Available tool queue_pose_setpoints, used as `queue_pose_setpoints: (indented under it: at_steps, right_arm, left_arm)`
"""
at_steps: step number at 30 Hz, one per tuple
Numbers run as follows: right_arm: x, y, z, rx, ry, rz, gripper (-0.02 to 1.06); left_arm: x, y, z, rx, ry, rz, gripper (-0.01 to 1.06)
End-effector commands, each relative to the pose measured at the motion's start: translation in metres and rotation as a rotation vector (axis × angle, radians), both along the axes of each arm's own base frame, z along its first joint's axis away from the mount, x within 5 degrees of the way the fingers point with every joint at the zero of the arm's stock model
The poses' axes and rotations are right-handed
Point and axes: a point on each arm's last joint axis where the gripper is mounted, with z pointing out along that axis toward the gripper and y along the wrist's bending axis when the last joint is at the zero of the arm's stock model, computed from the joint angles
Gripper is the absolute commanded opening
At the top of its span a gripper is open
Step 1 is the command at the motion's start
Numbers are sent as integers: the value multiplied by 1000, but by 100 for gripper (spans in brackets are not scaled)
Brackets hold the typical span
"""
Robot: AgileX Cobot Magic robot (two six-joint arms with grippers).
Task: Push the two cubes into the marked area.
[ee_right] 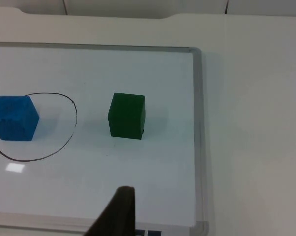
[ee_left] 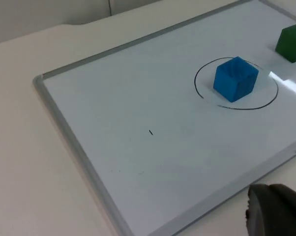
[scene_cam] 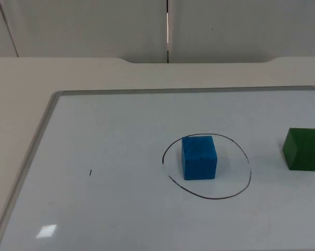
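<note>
My right gripper [ee_right: 119, 216] hangs low over the near edge of the whiteboard [scene_cam: 121, 209], one dark fingertip showing; I cannot tell whether its jaws are apart or together. My left gripper [ee_left: 276, 211] waits off the board's near corner over the pale worktop [scene_cam: 21, 78], and there too I cannot tell how the jaws stand.

On the board, the hand-drawn ring [scene_cam: 236, 193] already holds the blue cube [scene_cam: 199, 157], which sits inside the line toward its left side. The green cube [scene_cam: 303, 149] stands well apart from the ring, out near the board's right rim.

So I judge the green cube is the step in hand. I want the right fingertip behind its outer face, low and centred, then a slow straight push toward the ring's free side, stopping before it knocks the blue cube out.
</note>
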Motion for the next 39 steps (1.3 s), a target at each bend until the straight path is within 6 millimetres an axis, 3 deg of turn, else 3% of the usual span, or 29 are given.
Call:
queue_pose_setpoints:
  at_steps: [1,7,15,25,33,39]
  right_arm:
    - [0,0,0,-1,-8,3,105]
    - [0,0,0,-2,-8,3,105]
    - [0,0,0,-2,-8,3,94]
    - [0,0,1,-3,-11,2,93]
    - [26,2,5,-9,134,4,93]
    - [59,4,34,-11,189,4,93]
  left_arm:
    - [0,1,-2,15,-6,3,0]
    - [1,1,-2,22,-10,9,0]
    - [2,2,-3,38,-21,21,0]
    - [2,2,-3,38,-21,21,0]
    - [2,2,-3,38,-21,21,0]
    - [2,2,-3,38,-21,21,0]
